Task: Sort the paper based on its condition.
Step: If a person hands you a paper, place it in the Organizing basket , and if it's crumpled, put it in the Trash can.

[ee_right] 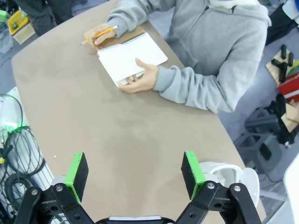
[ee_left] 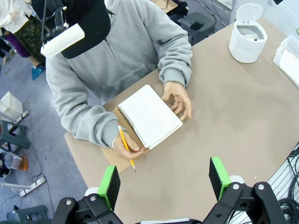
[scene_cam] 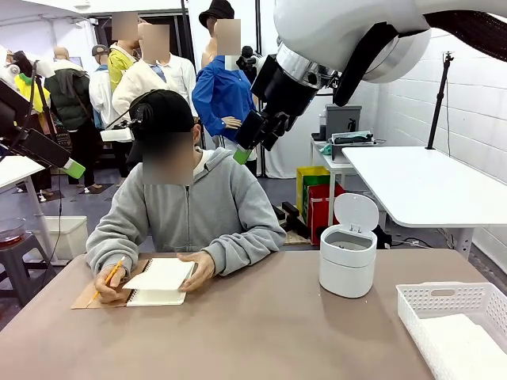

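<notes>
Judging from the table [scene_cam: 261, 332], sorting was reckoned barely begun: the left gripper [ee_left: 163, 181] and right gripper [ee_right: 134, 171] were held wide open and empty above it, what looked like smooth paper [scene_cam: 463, 346] was seen in the basket [scene_cam: 444, 291], and the notebook [scene_cam: 162, 277] was pinned under the person's hand [scene_cam: 198, 269].

A spiral-bound notebook [scene_cam: 161, 279] lay open near the desk's [scene_cam: 261, 336] far left edge, with a yellow pencil [scene_cam: 111, 275] just left of it. A white lidded bin [scene_cam: 347, 261] stood toward the far right, and a white basket [scene_cam: 444, 299] sat at the near right corner.
</notes>
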Controlling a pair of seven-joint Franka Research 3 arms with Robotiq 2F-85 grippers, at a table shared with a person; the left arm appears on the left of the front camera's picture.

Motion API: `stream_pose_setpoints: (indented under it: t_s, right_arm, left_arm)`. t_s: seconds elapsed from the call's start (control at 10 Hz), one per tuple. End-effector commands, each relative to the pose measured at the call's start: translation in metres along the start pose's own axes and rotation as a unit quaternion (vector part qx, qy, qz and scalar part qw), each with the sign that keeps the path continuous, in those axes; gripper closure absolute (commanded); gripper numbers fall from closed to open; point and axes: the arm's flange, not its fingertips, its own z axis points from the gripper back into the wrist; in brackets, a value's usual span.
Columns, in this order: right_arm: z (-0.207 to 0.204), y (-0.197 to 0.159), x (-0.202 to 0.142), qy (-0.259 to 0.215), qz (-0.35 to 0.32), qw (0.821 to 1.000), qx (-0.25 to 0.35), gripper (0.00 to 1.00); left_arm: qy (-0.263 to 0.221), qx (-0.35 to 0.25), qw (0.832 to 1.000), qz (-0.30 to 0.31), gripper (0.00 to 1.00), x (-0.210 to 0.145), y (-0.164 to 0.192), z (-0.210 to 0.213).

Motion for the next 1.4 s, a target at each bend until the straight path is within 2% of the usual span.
stream_pose_setpoints:
  t_s: [0.0,1.3]
  right_arm:
    - [0.0003,0.0006,-0.0009,-0.001,-0.002,1.0,0.002,0.0]
    - [0.0003,0.0006,-0.0009,-0.001,-0.002,1.0,0.002,0.0]
  left_arm:
    - [-0.002,0.001,1.0,0.0,0.0,0.0004,0.0002,0.0002]
    - [-0.002,0.001,1.0,0.0,0.0,0.0004,0.0002,0.0002]
